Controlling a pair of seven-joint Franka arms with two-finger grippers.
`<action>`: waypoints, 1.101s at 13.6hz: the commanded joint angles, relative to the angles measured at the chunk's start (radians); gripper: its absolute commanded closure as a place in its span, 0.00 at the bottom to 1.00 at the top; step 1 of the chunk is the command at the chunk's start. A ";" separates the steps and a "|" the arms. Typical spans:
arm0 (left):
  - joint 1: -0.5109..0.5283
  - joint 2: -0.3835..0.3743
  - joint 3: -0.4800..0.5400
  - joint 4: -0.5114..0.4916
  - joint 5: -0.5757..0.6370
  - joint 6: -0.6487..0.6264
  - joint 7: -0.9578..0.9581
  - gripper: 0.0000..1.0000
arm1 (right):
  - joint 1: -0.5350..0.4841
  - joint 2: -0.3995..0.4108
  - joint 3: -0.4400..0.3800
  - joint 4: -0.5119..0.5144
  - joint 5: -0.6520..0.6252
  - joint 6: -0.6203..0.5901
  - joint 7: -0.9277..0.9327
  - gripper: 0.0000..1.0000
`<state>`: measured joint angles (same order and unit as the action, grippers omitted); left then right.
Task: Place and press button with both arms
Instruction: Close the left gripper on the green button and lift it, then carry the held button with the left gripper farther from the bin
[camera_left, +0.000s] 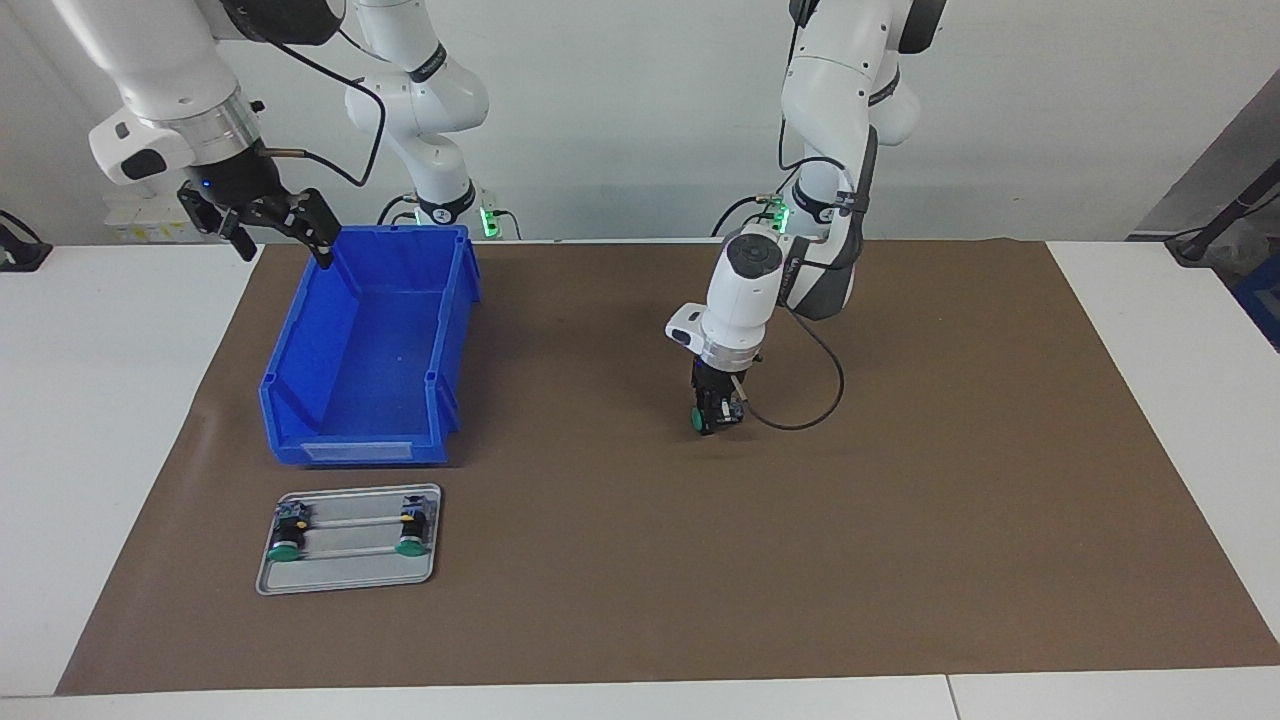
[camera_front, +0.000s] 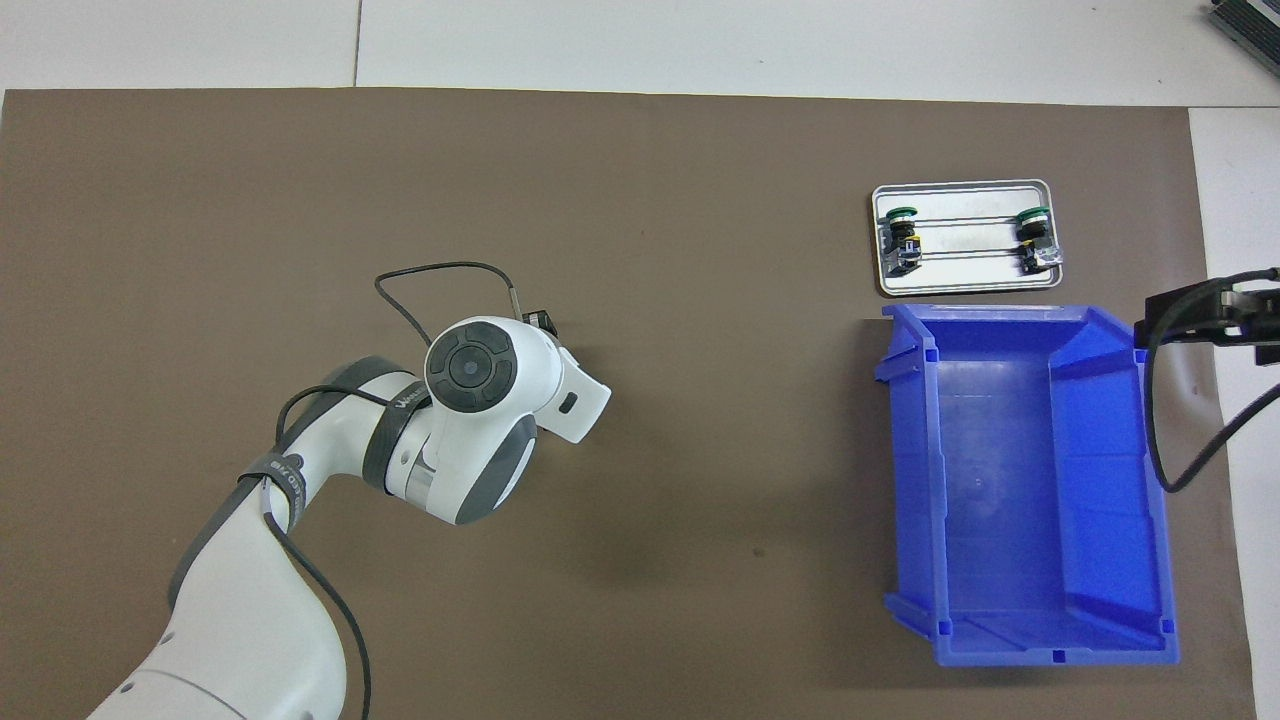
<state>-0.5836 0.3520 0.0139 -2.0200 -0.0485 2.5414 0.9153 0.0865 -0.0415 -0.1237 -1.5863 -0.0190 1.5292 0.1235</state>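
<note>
Green-capped button (camera_left: 697, 415) pinched in the left gripper (camera_left: 714, 420) low over the brown mat (camera_left: 900, 500), well apart from the blue bin (camera_left: 370, 350), right gripper (camera_left: 262, 222) spread wide, empty, above the bin's corner, waiting

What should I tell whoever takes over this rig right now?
Left claw: down at the mat mid-table, closed around a button.
Right claw: open, waiting in the air at the bin's corner nearest the tray.
Tray: holds two more buttons, farther from the robots than the bin.
Bin: nothing visible in it.
Done: one button gripped.
Left: place it, then press it.
</note>
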 joint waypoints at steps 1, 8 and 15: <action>0.025 -0.007 0.006 -0.005 0.012 0.023 0.010 0.95 | -0.011 -0.008 0.006 -0.014 0.002 0.011 -0.016 0.00; 0.117 -0.036 -0.019 0.024 -0.352 -0.041 0.332 0.98 | -0.011 -0.008 0.006 -0.014 0.002 0.011 -0.016 0.00; 0.295 -0.067 -0.015 0.046 -0.871 -0.271 0.905 0.99 | -0.013 -0.008 0.006 -0.014 0.002 0.011 -0.016 0.00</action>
<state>-0.3124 0.3099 0.0092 -1.9568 -0.8403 2.2969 1.7056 0.0859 -0.0415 -0.1237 -1.5863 -0.0190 1.5292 0.1235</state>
